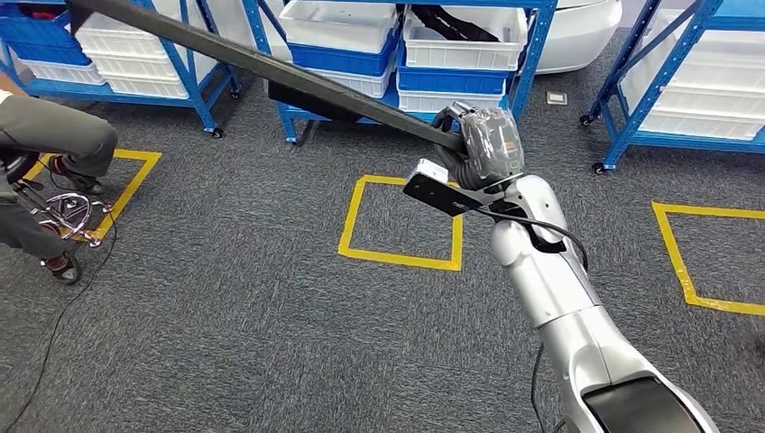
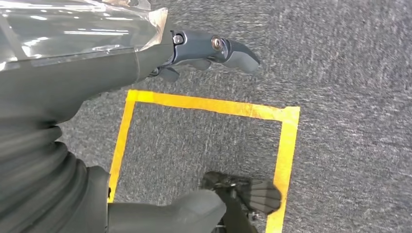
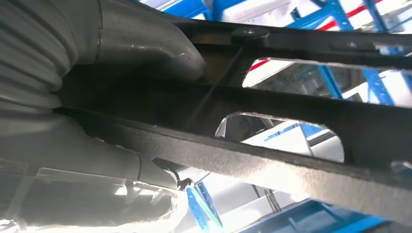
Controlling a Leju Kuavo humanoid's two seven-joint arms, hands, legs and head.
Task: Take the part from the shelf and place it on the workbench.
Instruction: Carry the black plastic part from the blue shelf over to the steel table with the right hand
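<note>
the right robot hand (image 1: 478,144) grips one end of the long black part (image 1: 262,63), held above the carpet floor (image 1: 253,298) toward the blue shelf (image 1: 532,54) of white bins (image 1: 465,41). left robot hand (image 2: 97,63) hangs with fingers apart, holding nothing, over a yellow tape square (image 2: 286,141). a seated person (image 1: 45,144) is well apart.

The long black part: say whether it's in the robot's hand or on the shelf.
In hand. The right hand grips one end of the long black part, which slants up over the carpet in front of the blue shelf, clear of it.
</note>
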